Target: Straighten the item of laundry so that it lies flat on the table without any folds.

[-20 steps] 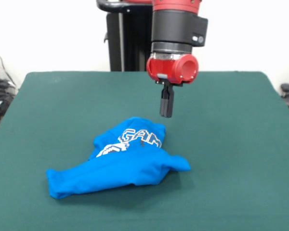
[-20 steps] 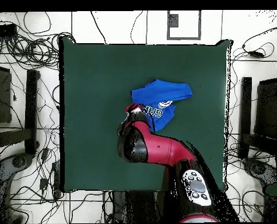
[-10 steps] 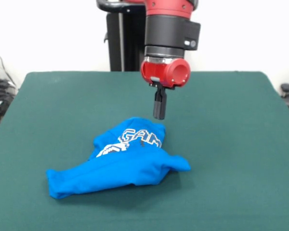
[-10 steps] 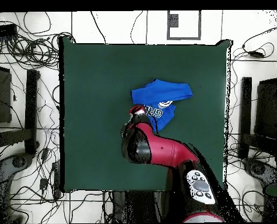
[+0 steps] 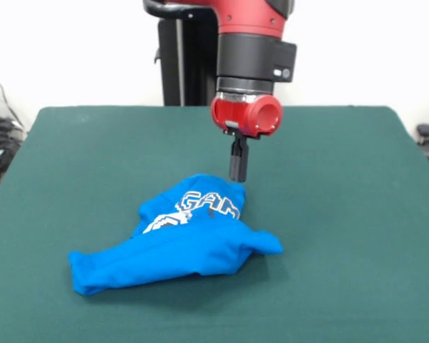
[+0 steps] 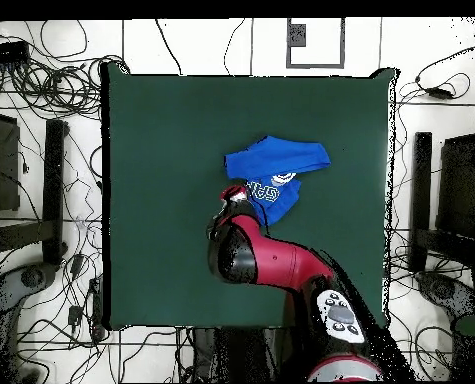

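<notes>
The item of laundry, bright blue with white block lettering, lies bunched and folded on the green table, a long fold reaching toward the front left. From overhead the laundry sits right of the table's middle. My gripper hangs just above the garment's far right edge, its dark fingers pressed together and holding nothing. In the overhead view the red arm hides the gripper's tips.
Cables and dark stands surround the table on the floor in the overhead view. A black column stands behind the table's far edge.
The gripper drifted a little left from its spot a second ago, then edged slightly right and down, ending just over the garment's far edge. The laundry has not moved.
</notes>
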Robot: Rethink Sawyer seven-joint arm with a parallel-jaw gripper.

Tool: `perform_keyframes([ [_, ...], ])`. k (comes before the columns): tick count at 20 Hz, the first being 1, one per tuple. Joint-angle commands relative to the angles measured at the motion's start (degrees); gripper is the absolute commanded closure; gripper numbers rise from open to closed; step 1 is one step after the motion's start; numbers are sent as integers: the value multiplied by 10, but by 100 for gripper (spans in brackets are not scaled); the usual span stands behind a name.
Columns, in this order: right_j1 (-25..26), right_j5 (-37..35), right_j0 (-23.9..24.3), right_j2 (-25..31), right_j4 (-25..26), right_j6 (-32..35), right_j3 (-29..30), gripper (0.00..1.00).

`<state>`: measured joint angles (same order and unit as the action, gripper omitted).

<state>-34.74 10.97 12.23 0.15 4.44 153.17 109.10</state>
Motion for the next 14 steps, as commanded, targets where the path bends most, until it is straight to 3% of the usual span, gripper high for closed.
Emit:
perform_keyframes([
  [1,55,50,-3,27,11,68,27,100],
  [14,84,82,7,38,12,66,18,100],
])
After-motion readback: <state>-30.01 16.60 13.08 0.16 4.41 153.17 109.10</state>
